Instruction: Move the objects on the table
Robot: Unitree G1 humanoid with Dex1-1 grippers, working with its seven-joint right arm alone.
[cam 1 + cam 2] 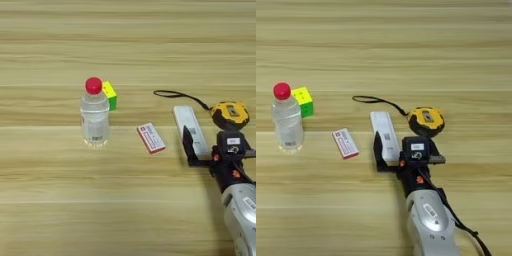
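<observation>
Table (406,40): light-tan planks w/ horizontal grain, filled both views.

Bottle (287,120): clear plastic, red cap, stood upright at far left of the row.

Cube (303,101): multicoloured, yellow and green faces showing, sat just behind the bottle to its right; whether they touched could not be told.

Pack (345,143): small, flat, red-and-white, lay angled on the wood btwn bottle and bar, apart from both.

Bar (383,131): long, white, remote-like, lay lengthwise pointing away from the robot, near-centre in the right eye view.

Tape measure (426,120): yellow-black, rested just right of the bar's far half; its black strap (376,101) curled away to the left, past the bar's far end.

Right arm (431,225): silver forearm came in from the bottom edge, right of centre.

Right gripper (401,152): sat at the bar's near end, fingers spread wide. One black finger (377,149) stood left of the bar, the other (432,147) on its right side, below the tape measure. Nothing held; contact w/ the bar could not be told.
</observation>
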